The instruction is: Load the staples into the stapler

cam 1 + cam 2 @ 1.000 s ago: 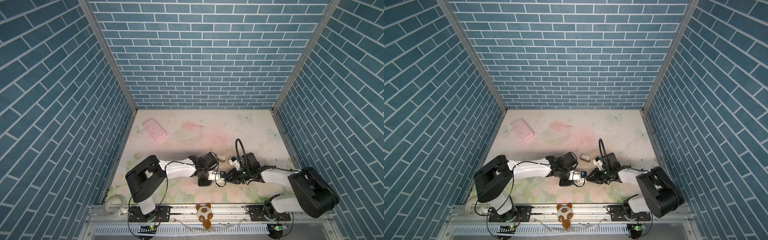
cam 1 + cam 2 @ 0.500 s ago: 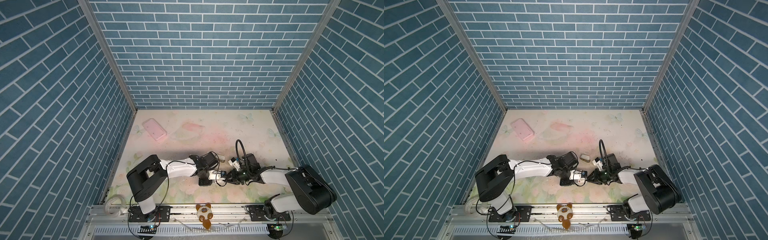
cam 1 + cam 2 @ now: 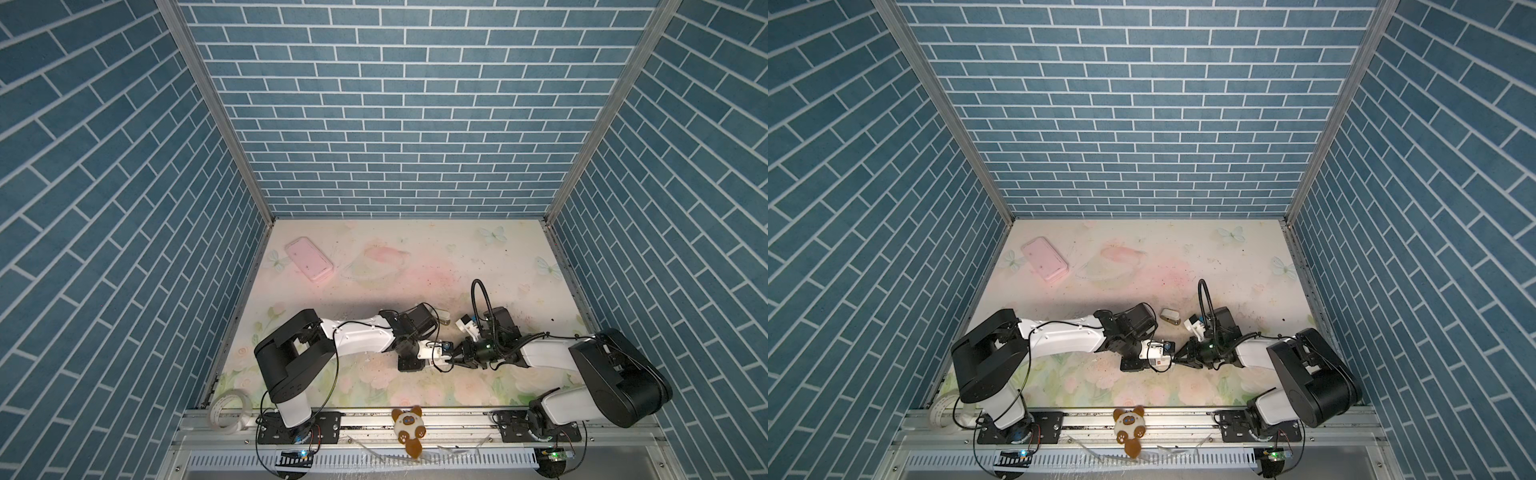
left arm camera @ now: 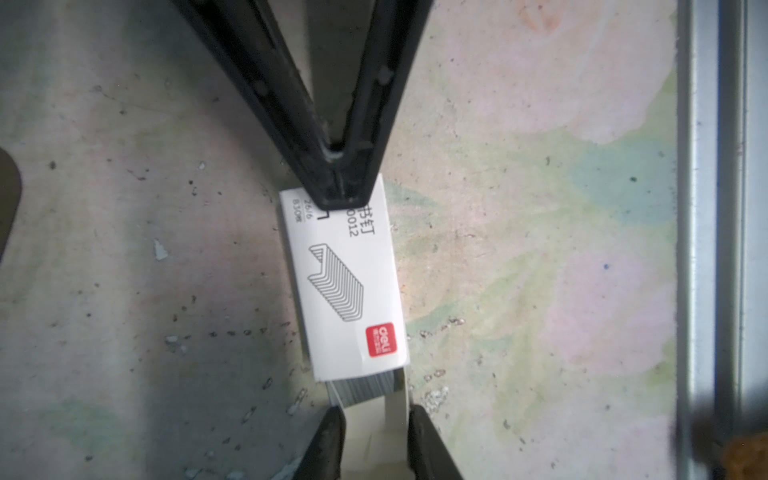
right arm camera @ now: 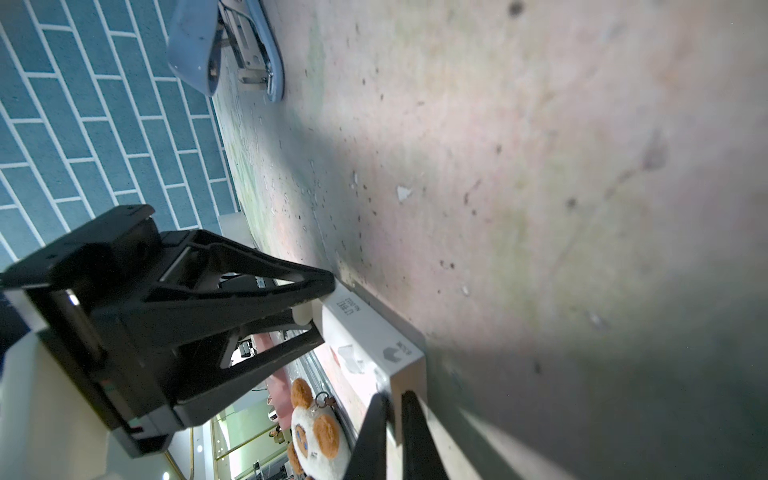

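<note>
White sleeve [image 4: 345, 282] holds tray [image 4: 395, 401] of staples [image 4: 361, 384] (ends showing).

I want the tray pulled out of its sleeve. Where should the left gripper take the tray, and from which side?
Grip the tray by the short end that sticks out of the sleeve beside the red mark, coming in from above, opposite the right gripper, which pinches the far end. Only that end is bare.

Both top views: bright, even, sharp — brick walls [image 3: 124, 166] splay at the edges. My arms [image 3: 361, 336] throw soft shadow toward twelve o'clock on the table [image 3: 357, 305]; wrist views dimmer, blurred close up.
</note>
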Controlling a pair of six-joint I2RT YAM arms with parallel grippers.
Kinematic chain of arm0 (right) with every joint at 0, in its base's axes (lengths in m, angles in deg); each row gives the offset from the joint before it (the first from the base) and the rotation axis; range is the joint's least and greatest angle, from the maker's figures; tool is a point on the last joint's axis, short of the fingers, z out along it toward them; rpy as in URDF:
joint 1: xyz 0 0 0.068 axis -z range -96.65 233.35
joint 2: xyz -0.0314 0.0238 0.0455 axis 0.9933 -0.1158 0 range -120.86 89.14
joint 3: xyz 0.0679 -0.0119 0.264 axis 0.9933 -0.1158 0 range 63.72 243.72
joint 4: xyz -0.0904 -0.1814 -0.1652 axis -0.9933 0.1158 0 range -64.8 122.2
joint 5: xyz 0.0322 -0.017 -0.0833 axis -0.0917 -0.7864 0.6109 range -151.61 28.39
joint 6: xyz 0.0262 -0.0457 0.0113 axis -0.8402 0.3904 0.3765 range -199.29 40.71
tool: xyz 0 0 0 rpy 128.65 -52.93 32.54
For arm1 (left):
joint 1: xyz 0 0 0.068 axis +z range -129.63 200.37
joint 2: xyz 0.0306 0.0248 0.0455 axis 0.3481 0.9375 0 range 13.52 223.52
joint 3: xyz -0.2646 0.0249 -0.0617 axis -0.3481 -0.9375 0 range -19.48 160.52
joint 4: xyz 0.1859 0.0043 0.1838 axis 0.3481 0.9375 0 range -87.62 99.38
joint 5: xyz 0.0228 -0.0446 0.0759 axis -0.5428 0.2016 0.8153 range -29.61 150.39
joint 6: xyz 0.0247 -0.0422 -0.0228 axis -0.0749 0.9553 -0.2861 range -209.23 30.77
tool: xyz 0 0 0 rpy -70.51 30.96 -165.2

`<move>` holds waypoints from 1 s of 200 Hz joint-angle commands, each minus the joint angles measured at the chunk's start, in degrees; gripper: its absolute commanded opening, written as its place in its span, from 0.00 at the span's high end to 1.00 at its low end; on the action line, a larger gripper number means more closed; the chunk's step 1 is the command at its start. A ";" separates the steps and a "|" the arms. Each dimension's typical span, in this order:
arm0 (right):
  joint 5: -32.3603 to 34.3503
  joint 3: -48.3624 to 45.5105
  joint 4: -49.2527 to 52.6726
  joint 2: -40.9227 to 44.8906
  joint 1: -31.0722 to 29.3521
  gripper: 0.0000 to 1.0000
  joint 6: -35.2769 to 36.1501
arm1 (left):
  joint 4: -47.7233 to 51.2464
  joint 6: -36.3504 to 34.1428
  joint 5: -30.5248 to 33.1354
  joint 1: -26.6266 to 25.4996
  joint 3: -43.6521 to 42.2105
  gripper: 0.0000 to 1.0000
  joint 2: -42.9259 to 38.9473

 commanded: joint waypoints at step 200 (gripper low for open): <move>14.59 -2.32 24.81 24.54 6.43 0.92 2.37 | 3.56 -1.33 -0.12 0.50 1.57 0.71 1.79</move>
